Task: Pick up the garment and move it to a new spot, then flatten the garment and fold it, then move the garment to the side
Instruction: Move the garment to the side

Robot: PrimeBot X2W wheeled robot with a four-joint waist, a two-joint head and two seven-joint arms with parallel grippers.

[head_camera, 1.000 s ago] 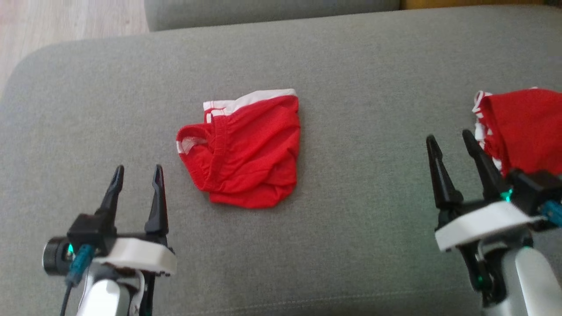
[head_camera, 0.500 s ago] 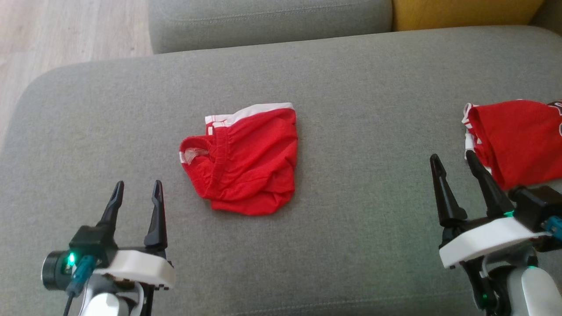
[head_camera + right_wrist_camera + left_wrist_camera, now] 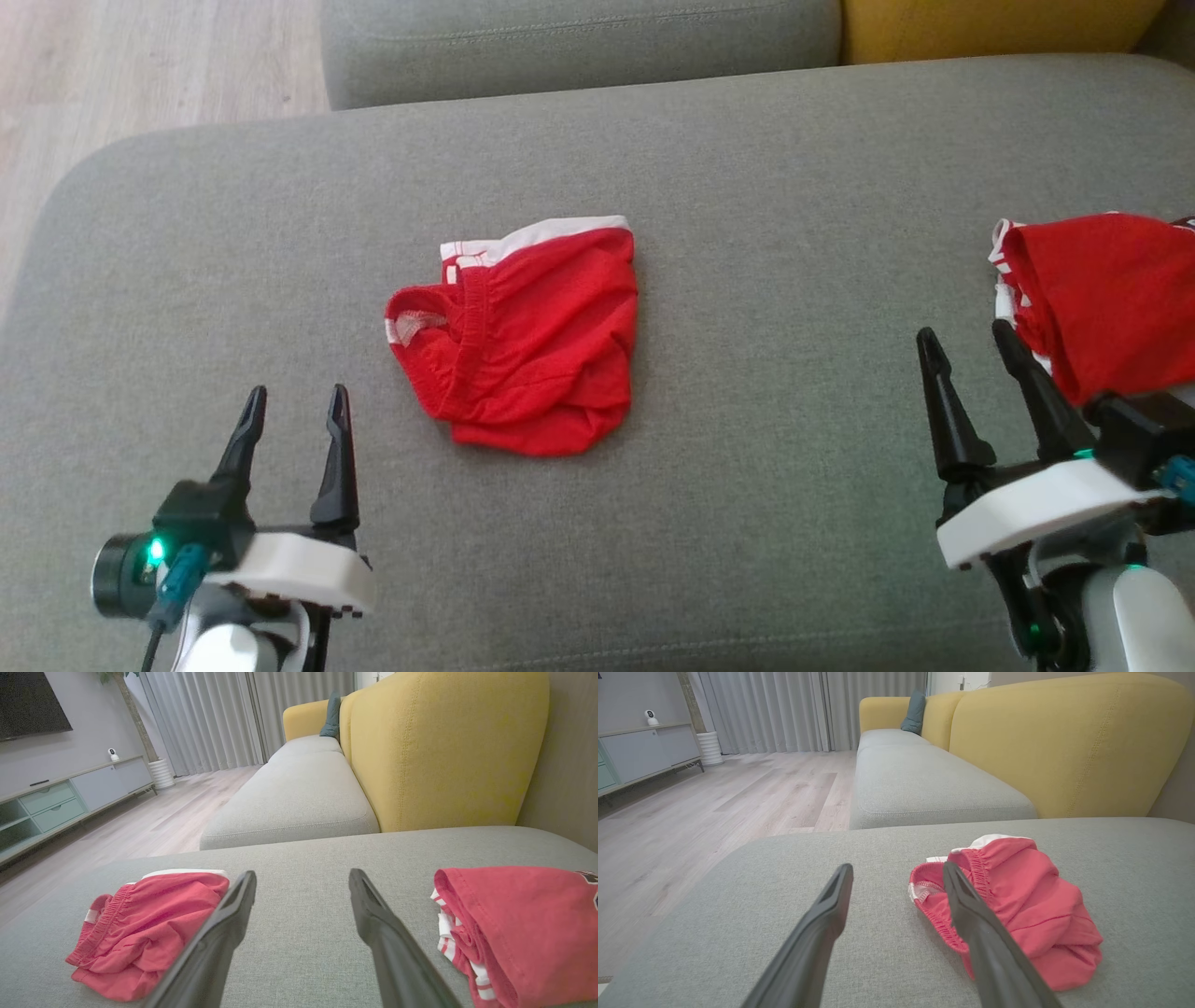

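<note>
Moved since a second ago: my view alone; both garments lie as before. My left end effector (image 3: 296, 392): wide open, empty. Crumpled red shorts with white trim (image 3: 523, 345): middle of grey fabric sofa seat (image 3: 747, 187). My right end effector (image 3: 963, 329): wide open, empty, just beside folded red white-striped garment (image 3: 1102, 299).

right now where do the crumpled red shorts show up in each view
head view: red shorts in the middle, on the grey cushion.
left wrist view: red shorts right of centre, low.
right wrist view: red shorts at the lower left.
shared landmark: yellow backrest, top right in the head view, upper right in both wrist views.
</note>
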